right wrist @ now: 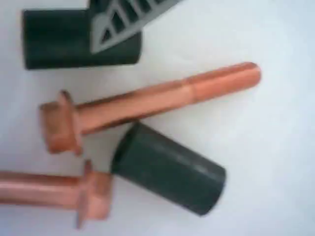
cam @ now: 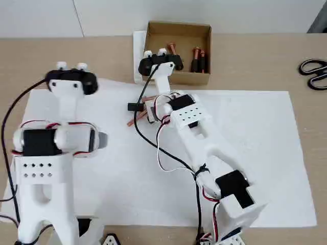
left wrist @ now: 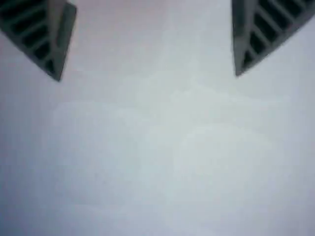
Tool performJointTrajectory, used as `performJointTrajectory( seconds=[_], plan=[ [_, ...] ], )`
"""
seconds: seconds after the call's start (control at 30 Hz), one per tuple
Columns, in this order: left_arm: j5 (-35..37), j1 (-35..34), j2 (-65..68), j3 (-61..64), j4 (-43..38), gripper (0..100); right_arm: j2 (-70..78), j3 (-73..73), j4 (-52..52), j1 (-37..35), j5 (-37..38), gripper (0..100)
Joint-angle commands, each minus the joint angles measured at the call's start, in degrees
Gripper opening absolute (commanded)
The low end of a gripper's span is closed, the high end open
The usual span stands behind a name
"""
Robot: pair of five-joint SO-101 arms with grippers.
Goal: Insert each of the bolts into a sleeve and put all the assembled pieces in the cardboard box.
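Copper bolt [right wrist: 147, 101] and black sleeve [right wrist: 170, 169] are lying touching on paper [cam: 255, 153] beneath the right gripper [cam: 147, 111], state indeterminable. The left gripper [left wrist: 147, 71] is hanging released. Bolt is appearing rigid, slick, prone to rolling; mid-shank hold is advised.

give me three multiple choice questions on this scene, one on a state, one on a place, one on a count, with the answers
1. The left hand is: A open over the white sheet; B shut on a bolt; C shut on a sleeve.
2. The scissors lie: A on the white sheet; B on the bare table; C under an arm.
3. Black sleeves in the right wrist view number: A one; B two; C four.
Answers: 1 A, its fingers stand apart with nothing between; 2 B, they sit past the sheet's right edge; 3 B, two dark cylinders lie by the copper bolts.
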Motion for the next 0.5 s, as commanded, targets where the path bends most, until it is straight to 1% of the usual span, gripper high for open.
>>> performJointTrajectory(
  seconds=[0.0,0.1,0.17,0.2,0.33,0.47],
  plan=[
    [2.3,-13.4,-3.9,-2.1,-1.2,22,-0.3,-3.3,0.0,-0.4,-0.2,21.2],
    [2.5,-27.5,-6.6,-2.9,-1.3,22,-0.3,-3.4,0.0,-1.4,1.8,21.1],
    [2.2,-33.5,-7.5,-2.6,-1.3,22,-0.3,-3.5,0.0,-2.2,2.6,21.1],
    [1.4,-35.3,-7.8,-2.2,-1.3,22,-0.3,-3.5,0.1,-2.6,2.7,21.1],
    [-1.0,-37.3,-7.9,1.1,-1.7,22,-0.2,-3.5,0.5,-2.8,1.8,21.0],
    [-1.0,-37.2,-7.9,5.6,-5.1,22,-0.2,-5.1,1.1,-2.6,-6.1,15.3]
  ],
)
